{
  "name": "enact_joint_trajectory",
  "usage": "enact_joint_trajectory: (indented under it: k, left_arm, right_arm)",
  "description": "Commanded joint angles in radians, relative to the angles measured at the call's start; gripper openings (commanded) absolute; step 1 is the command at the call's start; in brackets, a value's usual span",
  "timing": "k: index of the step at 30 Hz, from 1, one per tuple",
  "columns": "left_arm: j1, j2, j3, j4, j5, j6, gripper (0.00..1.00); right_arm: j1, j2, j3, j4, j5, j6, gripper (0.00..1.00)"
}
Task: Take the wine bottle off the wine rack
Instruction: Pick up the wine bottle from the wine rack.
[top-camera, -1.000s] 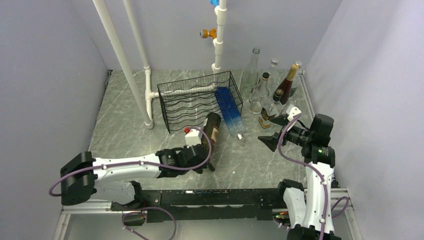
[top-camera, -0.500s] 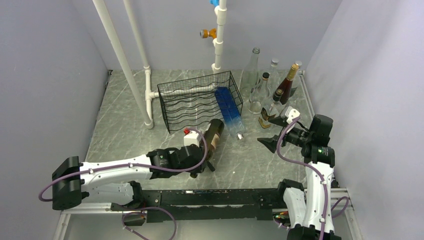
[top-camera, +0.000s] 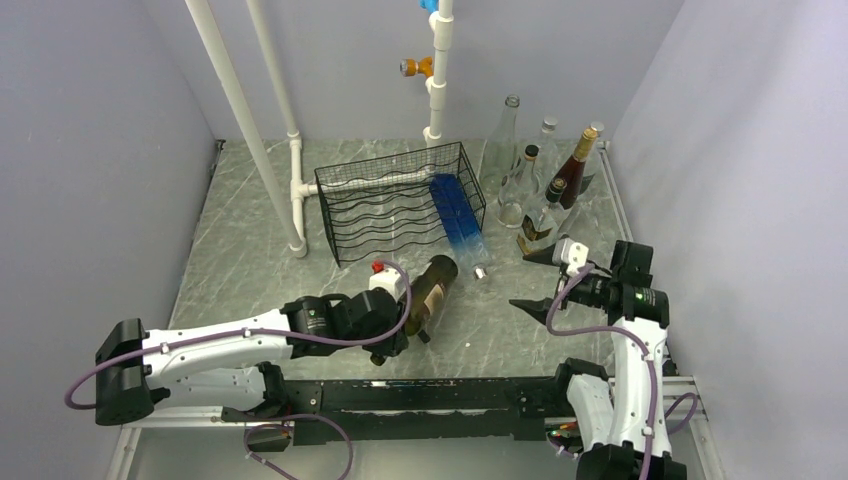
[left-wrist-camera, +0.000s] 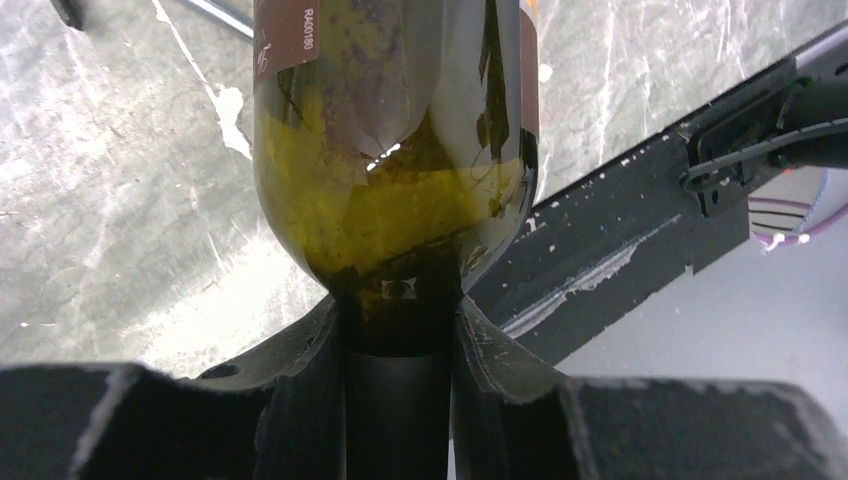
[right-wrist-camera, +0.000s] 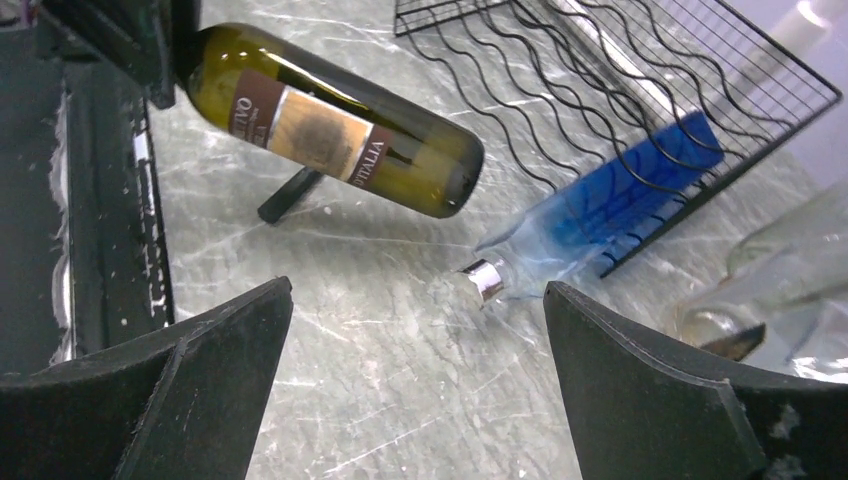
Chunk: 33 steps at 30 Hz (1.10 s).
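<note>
Wine bottle (top-camera: 430, 293): dark green, labelled, clear of wine rack (top-camera: 395, 195), neck clamped in left claw (left-wrist-camera: 398, 360) over surface (top-camera: 250, 260), long axis running from claw toward rack, base foremost; right claw (right-wrist-camera: 420, 300) wide, empty, well apart rightward.

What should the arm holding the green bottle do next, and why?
Probably hand the wine bottle over to the right pincer. The left pincer grips its neck, and its base already hangs clear of the wine rack, so handing it over seems next.
</note>
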Motion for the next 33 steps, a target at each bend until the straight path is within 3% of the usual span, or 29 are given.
enact_joint_trajectory:
  k: [1, 13, 22, 33]
  left_arm:
    - [-0.004, -0.038, 0.094, 0.055, 0.052, 0.064, 0.0]
    - [-0.002, -0.008, 0.148, 0.04, 0.191, 0.102, 0.0]
    - [0.013, 0.067, 0.215, 0.035, 0.319, 0.095, 0.0]
    - [0.077, 0.173, 0.249, 0.094, 0.49, 0.081, 0.0]
  right_arm:
    - [0.027, 0.029, 0.039, -0.256, -0.109, -0.423, 1.0]
    - [0.244, 0.169, 0.07, -0.326, -0.042, -0.701, 1.0]
    - [0.539, 0.197, 0.035, -0.089, 0.107, -0.542, 1.0]
    - [0.703, 0.229, -0.034, 0.098, 0.275, -0.37, 1.0]
